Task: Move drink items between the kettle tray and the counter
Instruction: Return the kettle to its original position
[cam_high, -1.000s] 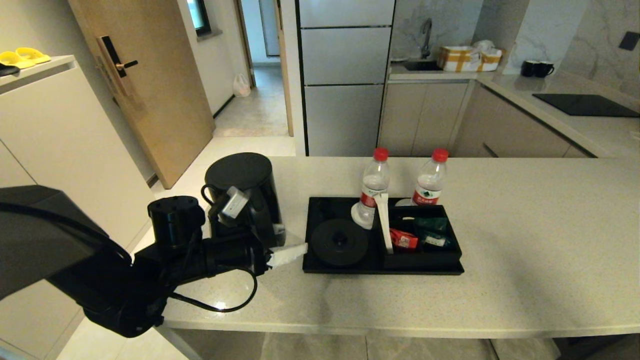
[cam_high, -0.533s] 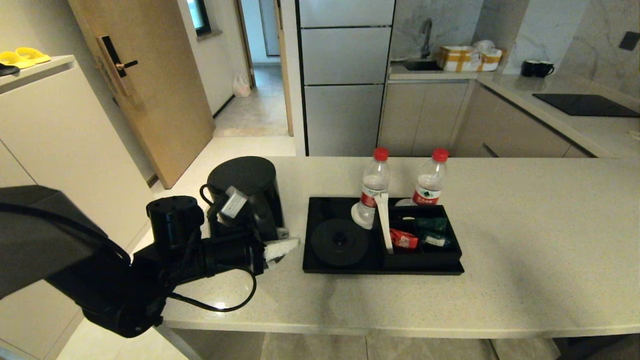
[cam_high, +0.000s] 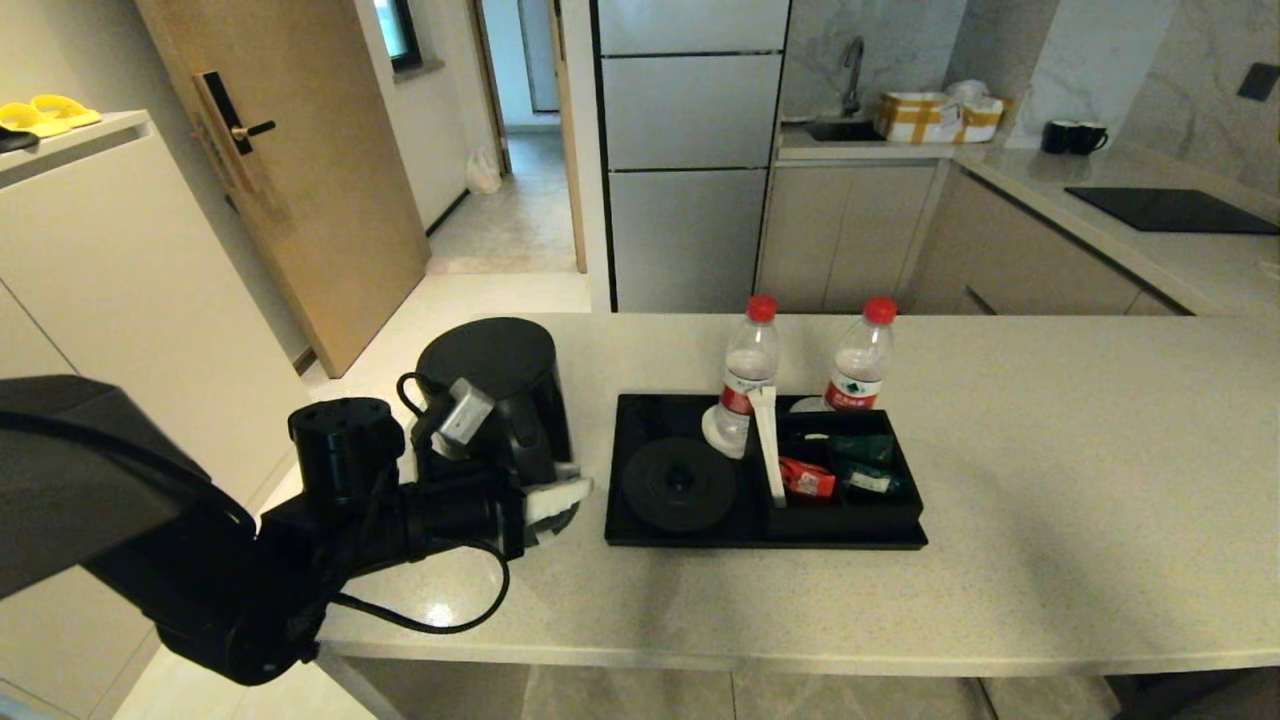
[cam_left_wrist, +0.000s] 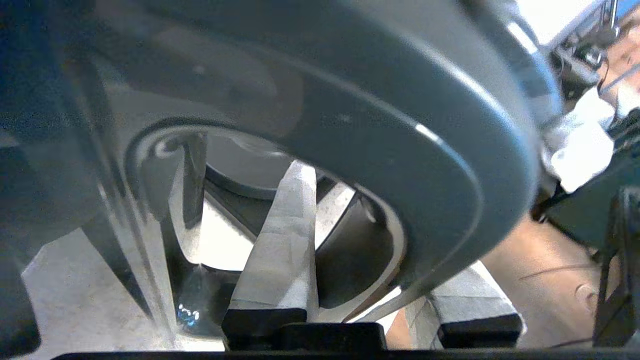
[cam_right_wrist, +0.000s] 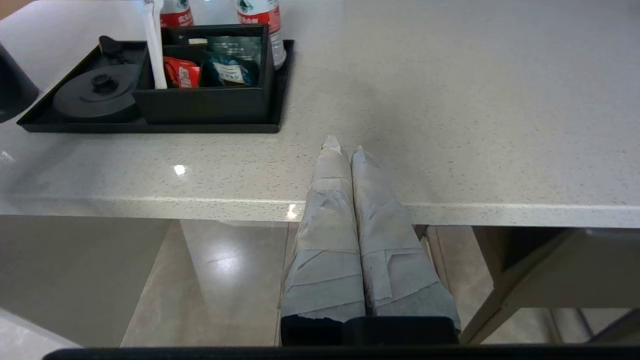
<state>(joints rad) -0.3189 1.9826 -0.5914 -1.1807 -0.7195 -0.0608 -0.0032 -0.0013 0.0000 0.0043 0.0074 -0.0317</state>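
Small kitchen, pale speckled table up front. The black kettle stands on the table just left of the tray, off its round base. The left end effector is at the kettle's handle, with its taped fingers pinching the handle between them. Two red-capped bottles stand at the tray's far edge, next to a white divider and a box with sachets. The right end effector hangs at the table's near edge, fingers pressed together, holding nothing.
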